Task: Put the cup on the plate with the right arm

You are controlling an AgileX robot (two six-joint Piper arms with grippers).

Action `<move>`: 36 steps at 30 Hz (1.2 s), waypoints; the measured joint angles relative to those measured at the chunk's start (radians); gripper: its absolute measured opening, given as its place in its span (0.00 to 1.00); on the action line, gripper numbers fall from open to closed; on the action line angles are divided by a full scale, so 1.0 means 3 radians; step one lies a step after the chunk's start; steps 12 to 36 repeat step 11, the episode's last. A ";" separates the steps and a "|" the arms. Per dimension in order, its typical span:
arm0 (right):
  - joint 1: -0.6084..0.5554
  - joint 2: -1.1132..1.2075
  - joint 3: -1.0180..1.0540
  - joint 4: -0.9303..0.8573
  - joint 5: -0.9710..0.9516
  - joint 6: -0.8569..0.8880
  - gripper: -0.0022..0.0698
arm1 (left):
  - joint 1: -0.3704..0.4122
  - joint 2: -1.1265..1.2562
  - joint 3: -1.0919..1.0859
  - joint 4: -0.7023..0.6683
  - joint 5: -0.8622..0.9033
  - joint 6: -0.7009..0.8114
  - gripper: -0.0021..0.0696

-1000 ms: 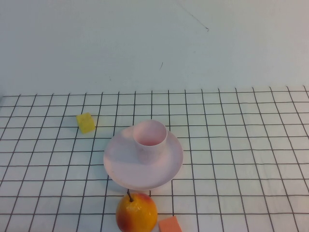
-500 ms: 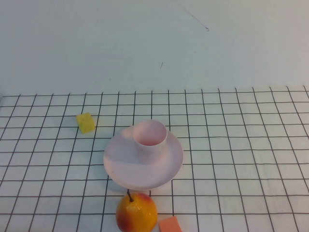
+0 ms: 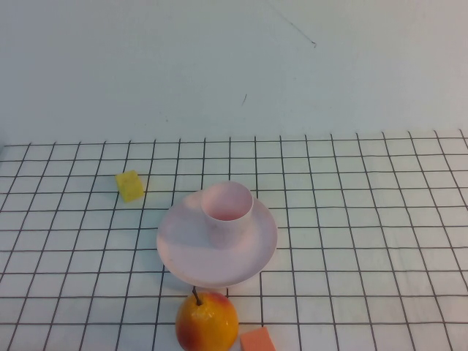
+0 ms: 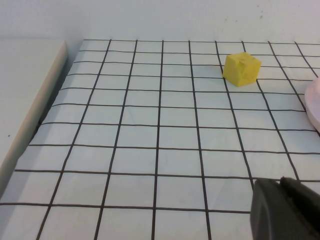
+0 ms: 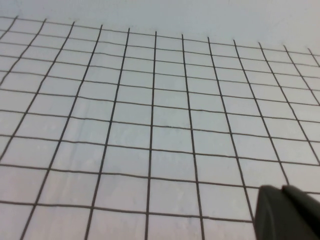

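The pale pink cup [image 3: 227,208] stands upright on the round pale pink plate [image 3: 183,245], toward its far side, in the high view. Neither arm shows in the high view. My left gripper [image 4: 280,182] shows only as dark fingertips pressed together, empty, low over the gridded cloth; the plate's rim [image 4: 314,100] shows at the edge of the left wrist view. My right gripper [image 5: 282,189] shows the same way, fingertips together and empty, over bare cloth, with no cup or plate in its view.
A yellow cube [image 3: 130,186] lies left of the plate, also in the left wrist view [image 4: 241,69]. A yellow-red pear-like fruit [image 3: 207,322] and an orange block [image 3: 257,340] sit at the near edge. The white wall stands behind the gridded cloth [image 3: 365,219].
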 joint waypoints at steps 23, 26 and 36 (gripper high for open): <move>0.0000 0.0000 0.0000 -0.0067 0.0000 0.0000 0.03 | 0.0000 0.0000 0.0000 0.0000 0.0000 0.0000 0.03; 0.0000 0.0000 0.0000 -0.0067 0.0000 0.0000 0.03 | 0.0000 0.0000 0.0000 0.0000 0.0000 0.0000 0.03; 0.0000 0.0000 0.0000 -0.0067 0.0000 0.0000 0.03 | 0.0000 0.0000 0.0000 0.0000 0.0000 0.0000 0.03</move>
